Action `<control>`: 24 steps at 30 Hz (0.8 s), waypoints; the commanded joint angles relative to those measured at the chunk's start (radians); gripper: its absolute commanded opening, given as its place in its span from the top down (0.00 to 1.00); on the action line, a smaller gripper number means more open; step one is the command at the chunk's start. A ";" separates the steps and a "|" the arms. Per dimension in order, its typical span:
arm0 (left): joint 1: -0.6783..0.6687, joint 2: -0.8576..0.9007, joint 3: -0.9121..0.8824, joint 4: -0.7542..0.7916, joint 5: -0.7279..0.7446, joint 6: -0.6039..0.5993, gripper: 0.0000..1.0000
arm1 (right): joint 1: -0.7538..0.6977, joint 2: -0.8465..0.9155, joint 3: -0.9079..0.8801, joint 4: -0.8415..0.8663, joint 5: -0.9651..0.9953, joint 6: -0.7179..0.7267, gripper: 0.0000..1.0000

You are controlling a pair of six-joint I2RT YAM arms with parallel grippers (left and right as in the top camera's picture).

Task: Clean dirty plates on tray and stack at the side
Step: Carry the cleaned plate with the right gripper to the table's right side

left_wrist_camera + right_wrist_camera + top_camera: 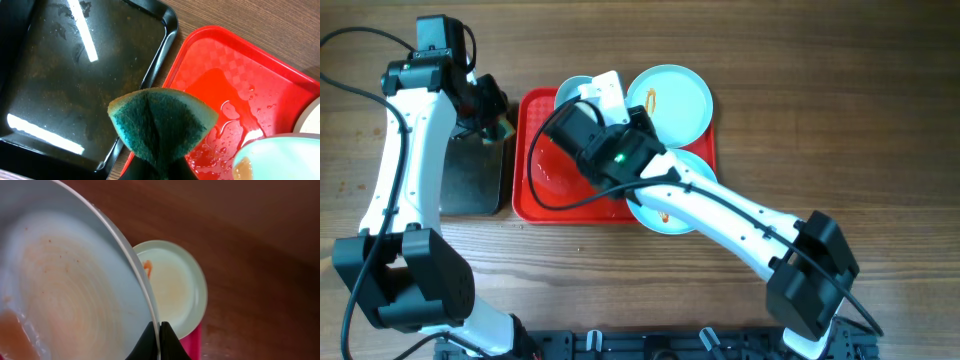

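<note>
Your right tool (158, 341) is clenched on the rim of one plate. This held plate (65, 295) is tilted up on edge above the far-left part of the red tray (548, 190). In the right wrist view its inner face carries a faint orange-brown film, heavier toward the lower left. From overhead only a pale sliver of it shows past the arm.

Your left tool (155, 172) is clamped on a green sponge (162, 125), which is folded so its scouring face fans outward. The sponge hangs over the line where the black pan (75, 75) meets the tray's left edge. The held plate's rim, with a brown smear, shows in the bottom right corner of the left wrist view. It is near the sponge but apart from it.

The tray's checkered base is wet, with a pool of liquid and scattered droplets.

Two more plates lie flat on the tray's right side. The far plate (670, 100) sits at the far-right corner and overhangs the rim. It has a thin orange streak left of its middle. The near plate (660, 212) sits at the near-right corner, partly hidden under your right arm. It overhangs the near edge and also bears an orange streak. You can see where the two plates meet, and their rims touch.

The black pan rests on the wooden surface (820, 100) just beside the tray's left edge.
</note>
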 commanded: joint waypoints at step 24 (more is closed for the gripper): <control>0.002 0.008 -0.060 0.044 0.002 -0.006 0.96 | 0.150 -0.028 -0.001 0.488 0.663 -0.514 0.96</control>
